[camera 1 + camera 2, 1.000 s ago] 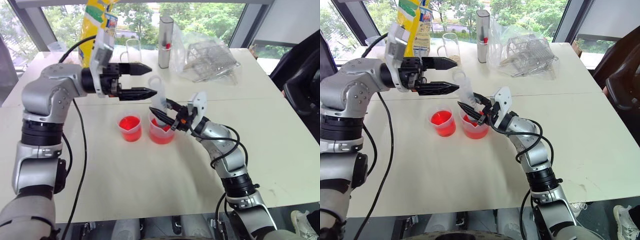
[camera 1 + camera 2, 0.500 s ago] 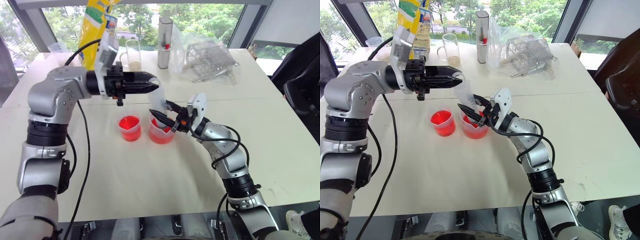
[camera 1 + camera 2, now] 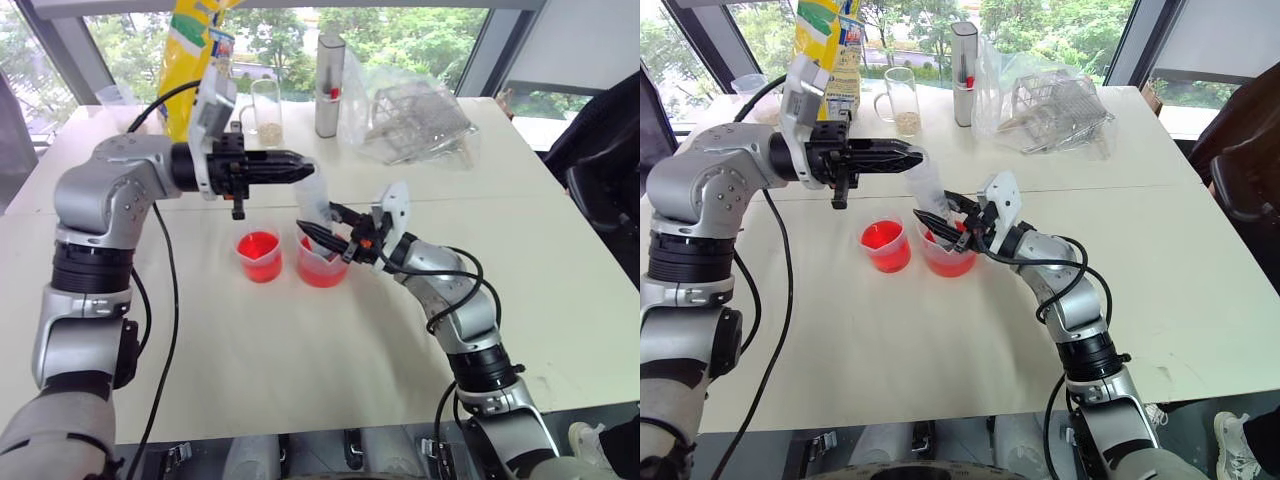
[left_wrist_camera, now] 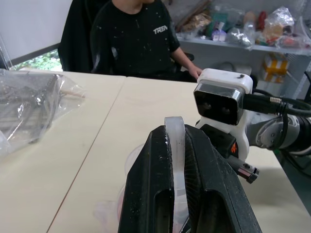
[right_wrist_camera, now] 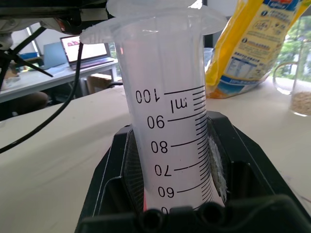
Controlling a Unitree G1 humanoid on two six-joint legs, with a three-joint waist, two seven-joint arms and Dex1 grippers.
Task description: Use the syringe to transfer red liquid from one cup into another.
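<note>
The syringe [image 3: 318,203] stands nearly upright with its lower end inside the wider spouted cup [image 3: 322,266], which holds red liquid [image 3: 320,274]. My right gripper [image 3: 322,224] is shut on the clear, graduated barrel [image 5: 170,136] just above that cup's rim. Reaching in level from the left, my left gripper [image 3: 300,167] is shut on the plunger's clear top end [image 4: 175,145]. Just left of the spouted cup sits the smaller cup [image 3: 259,257], apart from both grippers, with red liquid [image 3: 259,246] in it too.
At the table's far side stand a yellow bag [image 3: 195,50], a glass mug [image 3: 266,105] with grains, a tall metal canister [image 3: 330,70] and a wire rack in a plastic bag [image 3: 415,115]. A person [image 4: 136,34] sits at the table's right side.
My left gripper's fingers, wide open a second ago beside the syringe's top, have closed on the plunger end. The right gripper has kept its grip on the barrel.
</note>
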